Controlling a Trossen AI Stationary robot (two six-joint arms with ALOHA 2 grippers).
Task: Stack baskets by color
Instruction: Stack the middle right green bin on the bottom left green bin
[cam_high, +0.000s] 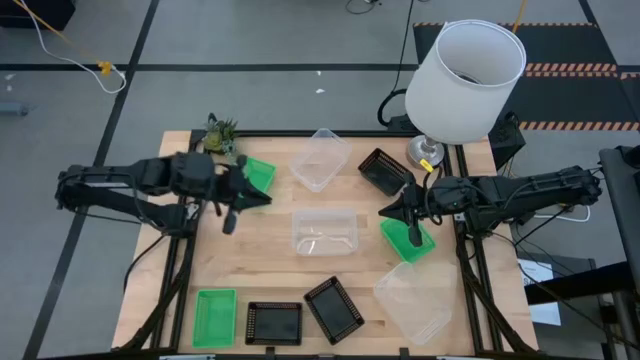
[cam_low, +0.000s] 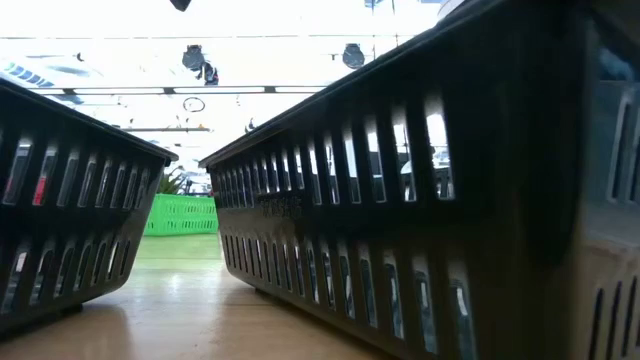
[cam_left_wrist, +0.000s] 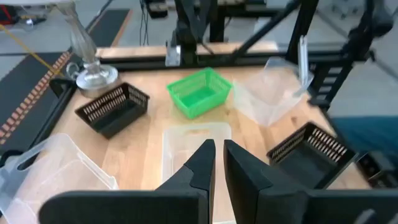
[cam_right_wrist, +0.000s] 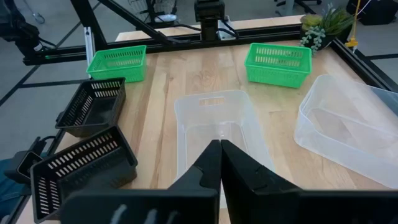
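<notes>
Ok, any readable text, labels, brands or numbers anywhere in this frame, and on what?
None can be read.
Nearest black basket: faint raised marking on its side in the low view, too blurred to read.
Green baskets, clear baskets, lampshade: no lettering visible.

You're in a robotics lab or test bay, not a home. The wooden table (cam_high: 270, 270) sits in a black metal frame (cam_high: 470, 270) bolted around its edges, on a grey floor with taped lines (cam_high: 130, 60) and a hazard-striped mat (cam_high: 560, 70). Loose cables (cam_high: 60, 45) trail across the floor. Low view shows a high ceiling with industrial fixtures (cam_low: 195, 60).
</notes>
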